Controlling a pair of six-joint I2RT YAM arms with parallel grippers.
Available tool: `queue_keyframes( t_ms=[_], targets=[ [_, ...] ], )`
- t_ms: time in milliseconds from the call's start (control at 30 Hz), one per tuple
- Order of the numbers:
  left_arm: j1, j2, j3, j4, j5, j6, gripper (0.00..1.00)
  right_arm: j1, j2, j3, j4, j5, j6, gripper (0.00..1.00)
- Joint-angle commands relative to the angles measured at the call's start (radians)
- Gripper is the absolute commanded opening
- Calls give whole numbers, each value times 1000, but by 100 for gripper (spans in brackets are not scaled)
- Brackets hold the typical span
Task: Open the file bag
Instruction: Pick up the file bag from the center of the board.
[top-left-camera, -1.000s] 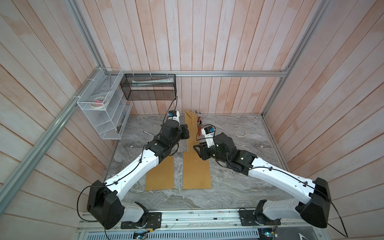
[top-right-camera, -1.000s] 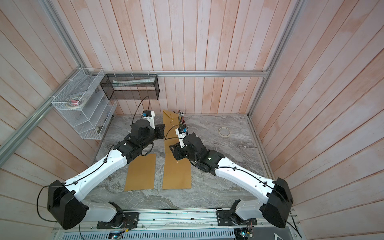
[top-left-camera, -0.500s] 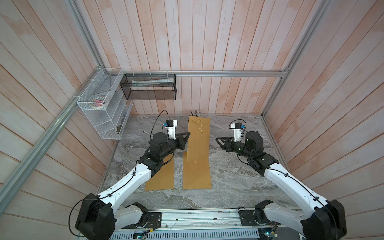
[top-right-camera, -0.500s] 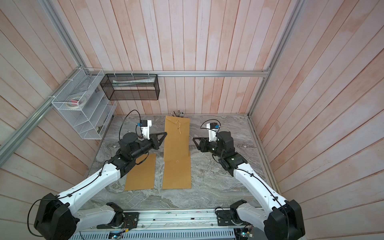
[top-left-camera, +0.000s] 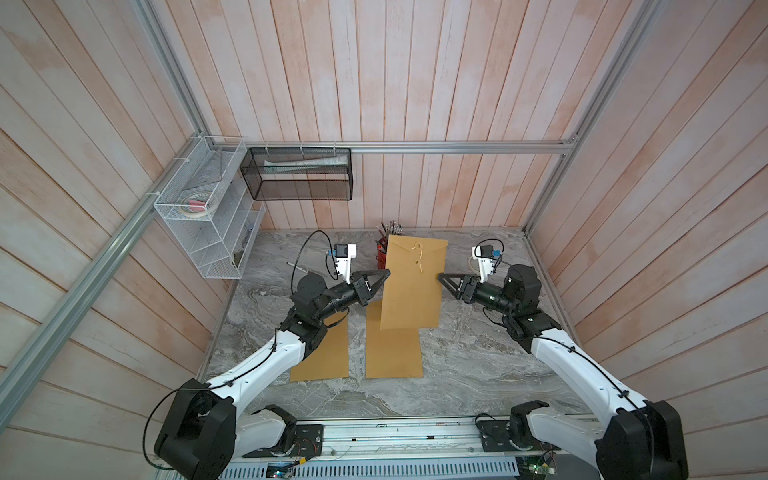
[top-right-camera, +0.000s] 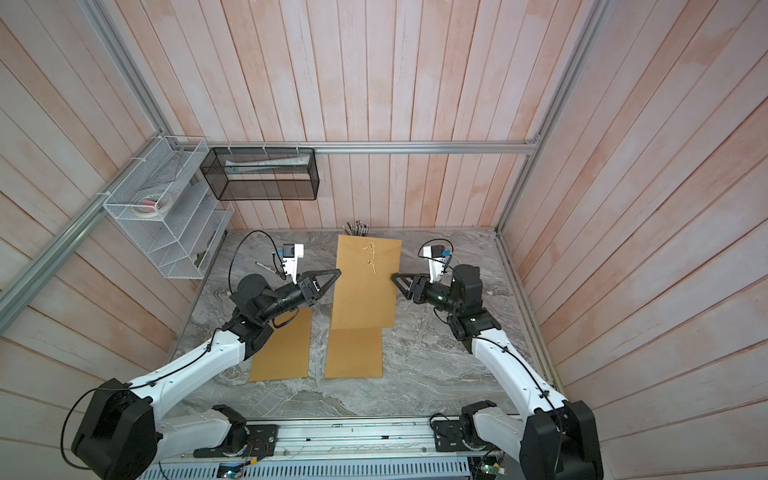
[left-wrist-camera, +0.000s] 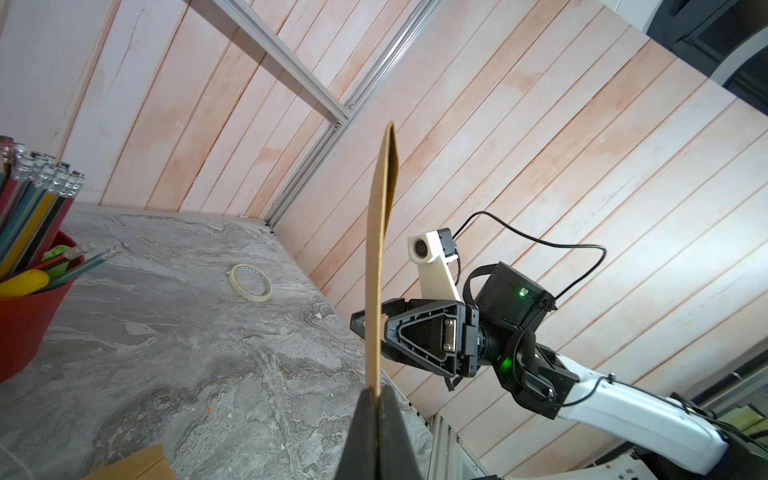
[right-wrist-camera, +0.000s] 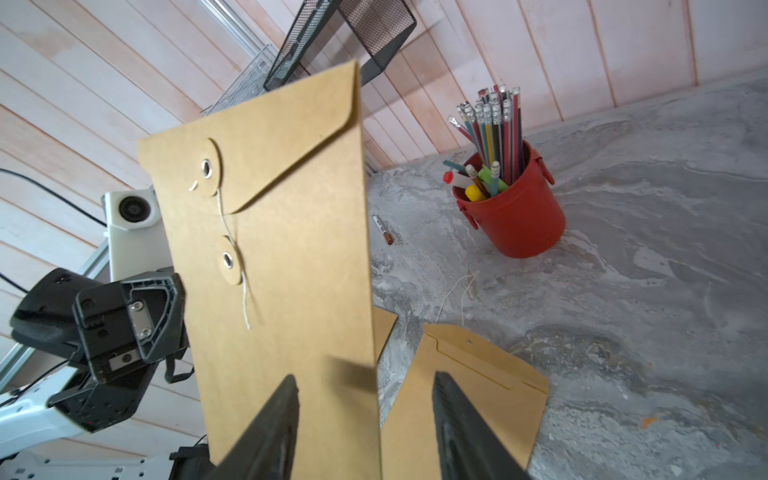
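Note:
The file bag (top-left-camera: 411, 286) (top-right-camera: 365, 286) is a brown kraft envelope held up off the table, flap end toward the back wall. My left gripper (top-left-camera: 384, 274) (left-wrist-camera: 377, 392) is shut on the bag's left edge (left-wrist-camera: 376, 270). My right gripper (top-left-camera: 441, 277) (right-wrist-camera: 363, 378) is open, its fingers straddling the bag's right edge without pinching it. In the right wrist view the bag's face (right-wrist-camera: 282, 249) shows the flap lying down, its two round buttons, and the string (right-wrist-camera: 245, 299) hanging loose past the lower button.
Two more kraft envelopes (top-left-camera: 324, 353) (top-left-camera: 392, 353) lie flat on the marble table under the arms. A red pen cup (right-wrist-camera: 515, 216) stands at the back, a marker (right-wrist-camera: 382, 228) beside it, a tape roll (left-wrist-camera: 250, 282) at the back right. A white wire rack (top-left-camera: 208, 216) and a black mesh basket (top-left-camera: 299, 174) hang on the walls.
My right arm drew away from the table's middle and the bag rose in my left gripper. The bag's right edge then came over to the right gripper, jaws a little wider.

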Motion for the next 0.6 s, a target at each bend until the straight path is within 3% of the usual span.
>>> queue_keyframes(
  t_ms=[0,167,333,367,433,567],
  targets=[
    [3,25,-15,89,56,-43,0,-6,20,5,71,-72,17,53],
    [3,50,-12,92,62,-49,0,-5,32,-3,144,-123,52,42],
    [3,73,0,81,60,-45,0,-5,35,-2,169,-150,58,19],
    [3,76,3,78,60,-44,3,-6,35,-2,173,-153,58,14],
    [3,84,14,64,59,-39,17,-6,38,0,176,-160,55,7],
    [3,92,41,36,60,-21,23,-5,43,3,176,-173,48,0]
  ],
)
